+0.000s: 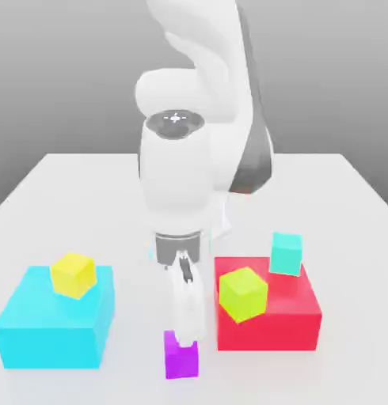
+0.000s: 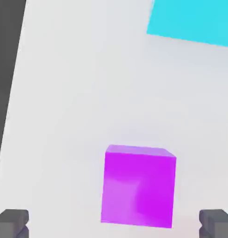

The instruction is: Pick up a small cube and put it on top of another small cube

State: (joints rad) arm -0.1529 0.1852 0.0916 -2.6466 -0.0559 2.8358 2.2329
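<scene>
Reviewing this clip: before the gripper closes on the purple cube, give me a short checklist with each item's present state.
1. Gripper open: ok, fingertips stand wide apart.
2. Purple cube between the fingertips: ok in the hand view.
3. Fingers low enough to grip: cannot tell; in the exterior view they reach the cube's top.
4. Purple cube on the table, apart from other blocks: ok.
5. Lime cube on the red block, top free: ok.
6. Teal cube apart from the lime cube: ok.

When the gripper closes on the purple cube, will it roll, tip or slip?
The purple cube sits flat on the table, so rolling is unlikely. Its smooth, flat sides should suit the open gripper, though it might slip.
</scene>
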